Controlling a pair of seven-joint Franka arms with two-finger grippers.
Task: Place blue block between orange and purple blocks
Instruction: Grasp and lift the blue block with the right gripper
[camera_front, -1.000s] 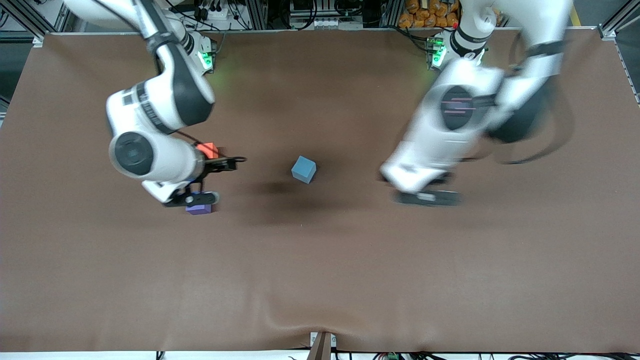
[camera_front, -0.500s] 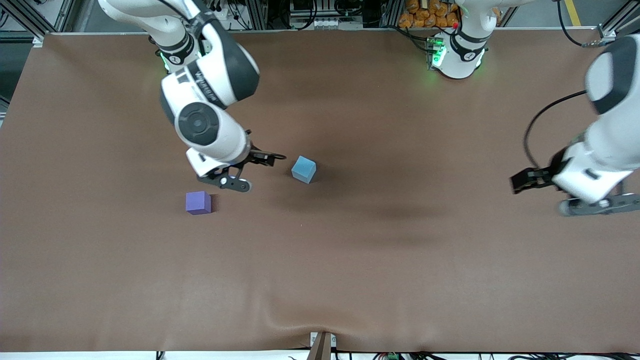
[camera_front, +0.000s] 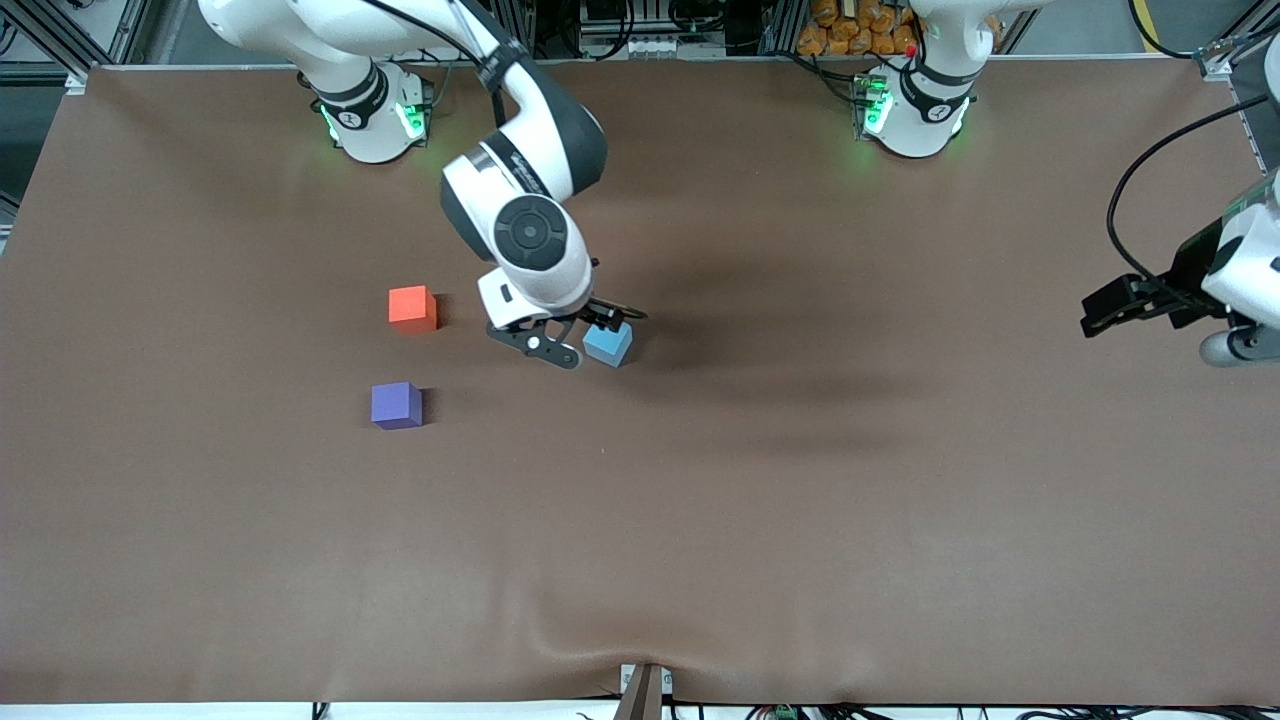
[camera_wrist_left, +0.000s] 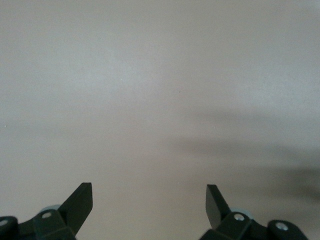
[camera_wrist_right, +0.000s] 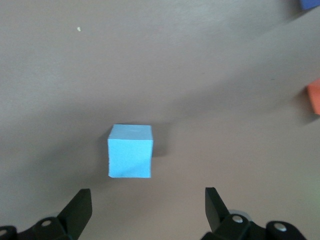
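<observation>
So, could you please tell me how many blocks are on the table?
3. The orange block lies toward the right arm's end, the purple block nearer the camera than it, and the blue block mid-table under the right gripper.

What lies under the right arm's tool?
The blue block sits on the brown table, just below the open right tool. The block's underside is hidden.

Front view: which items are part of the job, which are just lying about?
Job:
- blue block, under the open right gripper
- orange block
- purple block, nearer the camera than the orange one

Lying about:
- nothing loose on the brown table
- left gripper, open, waits at the left arm's end
</observation>
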